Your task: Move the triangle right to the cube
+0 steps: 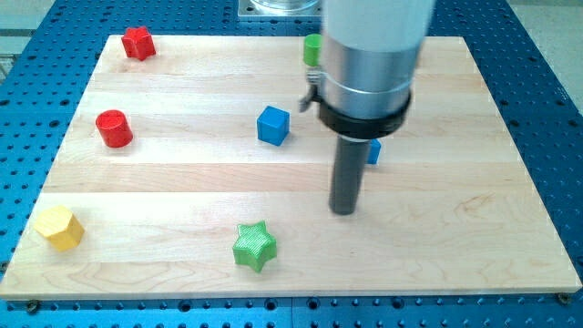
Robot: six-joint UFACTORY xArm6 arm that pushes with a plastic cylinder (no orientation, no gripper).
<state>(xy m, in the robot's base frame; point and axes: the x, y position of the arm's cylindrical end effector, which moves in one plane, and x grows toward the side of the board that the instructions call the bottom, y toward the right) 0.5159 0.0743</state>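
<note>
A blue cube (272,125) sits near the middle of the wooden board (182,191). A second blue block (374,151), largely hidden behind the rod, lies to the cube's right; its shape cannot be made out. My tip (342,210) rests on the board just below and left of that hidden blue block, and to the lower right of the cube. It touches neither block as far as I can tell.
A green star (253,246) lies near the view's bottom. A yellow hexagon (60,227) is at the lower left. A red cylinder (114,128) and a red star-like block (138,43) are at the left. A green block (312,49) peeks out beside the arm at the top.
</note>
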